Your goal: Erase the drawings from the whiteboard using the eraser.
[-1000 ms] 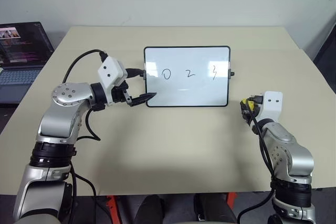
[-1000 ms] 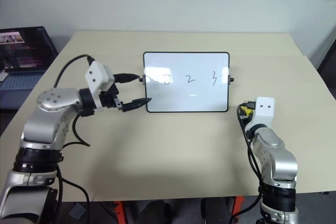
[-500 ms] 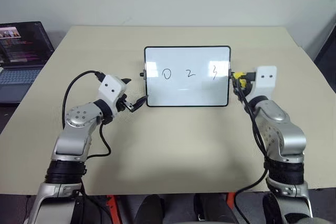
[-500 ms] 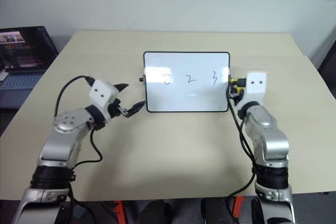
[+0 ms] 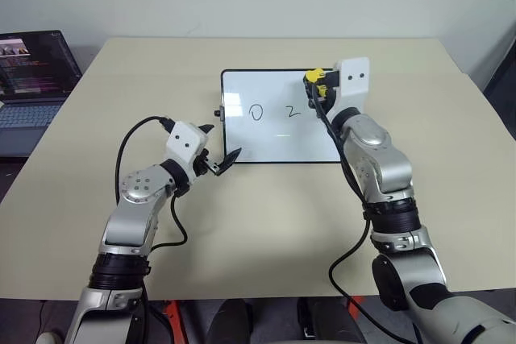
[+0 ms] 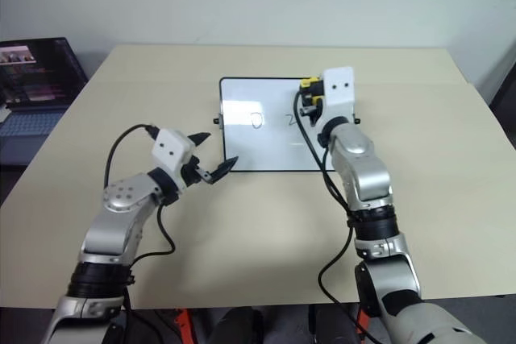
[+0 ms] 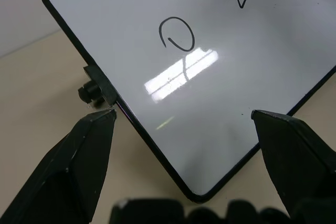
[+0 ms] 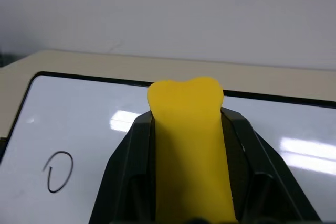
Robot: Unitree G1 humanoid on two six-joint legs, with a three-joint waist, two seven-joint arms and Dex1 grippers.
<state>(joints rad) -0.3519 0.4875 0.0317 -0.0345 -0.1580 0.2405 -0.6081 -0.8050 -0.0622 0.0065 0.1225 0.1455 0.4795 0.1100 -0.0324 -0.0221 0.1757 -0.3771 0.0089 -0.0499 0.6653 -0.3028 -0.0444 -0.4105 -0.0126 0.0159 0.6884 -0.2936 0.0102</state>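
The whiteboard (image 5: 274, 138) stands on the table's middle. Of the drawings, a "0" (image 5: 255, 112) and a "2" (image 5: 292, 110) show on it; my right arm covers the board's right part. My right gripper (image 5: 316, 82) is shut on the yellow eraser (image 8: 191, 171) and hangs in front of the board's upper right area, beside the "2". My left gripper (image 5: 218, 144) stands open at the board's lower left corner. One of its fingers (image 7: 84, 150) is beside the board's black side knob (image 7: 92, 92), the other by the lower edge.
An open laptop (image 5: 32, 78) sits off the table's left side. The beige table (image 5: 266, 223) stretches wide in front of the board and to both sides of it. A pale wall stands behind the far edge.
My right gripper has risen and swung left with the eraser, from beside the board's right edge to in front of its upper right part. The left gripper has sunk slightly toward the board's corner.
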